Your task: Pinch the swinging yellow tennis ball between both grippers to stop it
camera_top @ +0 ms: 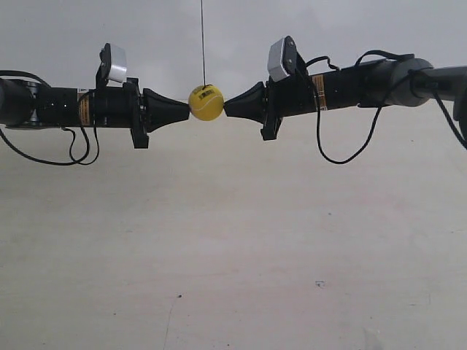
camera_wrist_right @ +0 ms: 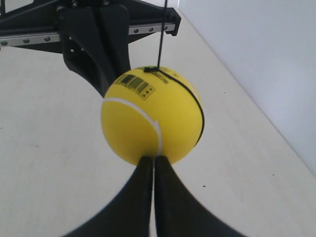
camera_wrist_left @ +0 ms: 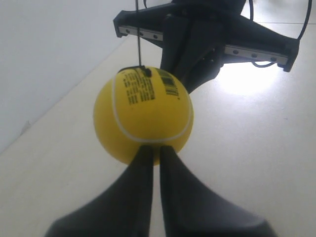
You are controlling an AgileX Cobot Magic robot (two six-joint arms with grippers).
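Note:
The yellow tennis ball hangs on a thin dark string between two black cone tips. The arm at the exterior view's left has its gripper touching one side of the ball. The arm at the exterior view's right has its gripper touching the other side. In the left wrist view my left gripper is shut, its tip pressed against the ball. In the right wrist view my right gripper is also shut, tip against the ball. Each wrist view shows the opposite gripper behind the ball.
A pale tabletop lies well below the ball and both arms. A plain white wall stands behind. Black cables loop under each arm.

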